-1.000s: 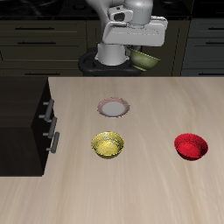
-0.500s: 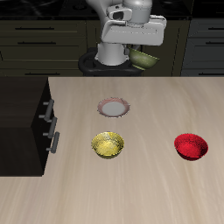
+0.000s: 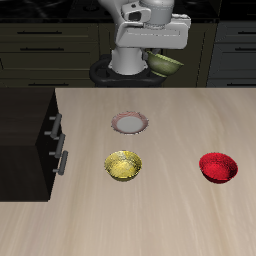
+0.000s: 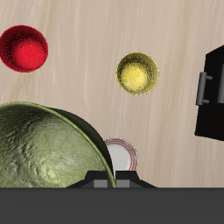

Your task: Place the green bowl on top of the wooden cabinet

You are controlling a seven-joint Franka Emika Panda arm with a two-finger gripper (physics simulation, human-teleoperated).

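One carry step: green bowl to cabinet top.
Steer toward the wooden cabinet, descending level onto its flat top; the gripper holds the green bowl clenched, aloft behind the table.

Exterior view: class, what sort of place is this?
Probably a simulated kitchen: dark cupboards line the back wall, and a wooden table holds a yellow bowl, a red bowl and a small plate.
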